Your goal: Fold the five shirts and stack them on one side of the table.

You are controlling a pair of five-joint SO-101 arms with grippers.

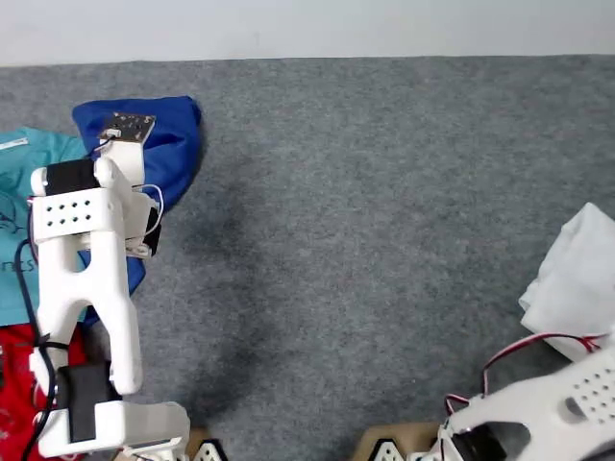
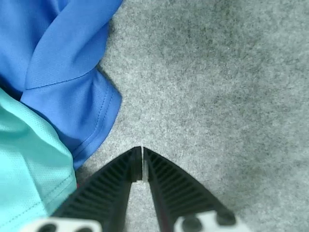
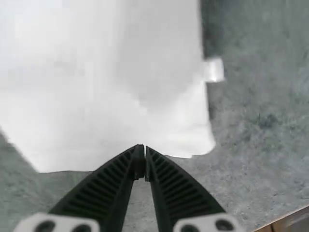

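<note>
Grey felt tabletop [image 1: 365, 192]. My left hand [image 2: 143, 157] is pinched shut and holds nothing, over bare felt just beside the blue shirt [image 2: 63, 63], which touches the teal shirt [image 2: 24, 169]. My right hand [image 3: 145, 155], also closed, is at the edge of the white shirt [image 3: 106, 72].

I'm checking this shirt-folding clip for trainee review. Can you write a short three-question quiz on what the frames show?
1. True or false: the left gripper holds the blue shirt.
2. Fill in: the right gripper hangs near the edge of the ___ shirt.
3. How many shirts lie on the left side of the table in the high view? A one, B three, C five.

Key
1. False: it is shut and empty, beside the blue shirt.
2. The white shirt.
3. B: blue shirt, teal shirt, red shirt.
</note>
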